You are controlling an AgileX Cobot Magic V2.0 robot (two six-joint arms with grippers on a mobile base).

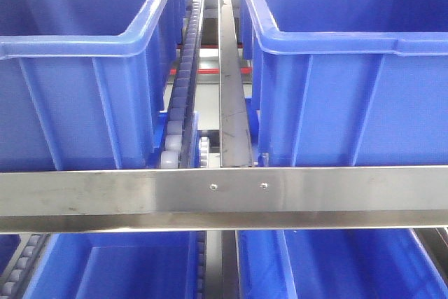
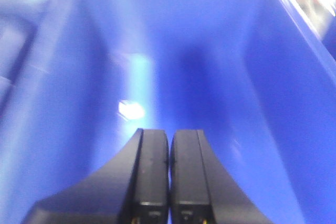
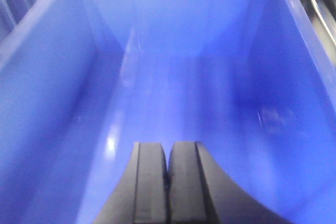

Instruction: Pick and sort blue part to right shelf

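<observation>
steel right shelf (image 1: 224, 197) holds blue bins (image 1: 77, 68)

Open-topped blue bins (image 1: 84, 68) on the right shelf (image 1: 224, 197), steel crossbar fronting them, roller track (image 1: 183, 96) between

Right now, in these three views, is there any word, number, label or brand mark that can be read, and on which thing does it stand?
None: no readable text on the blue bins, the steel crossbar, the roller track, or either gripper, left or right.
</observation>
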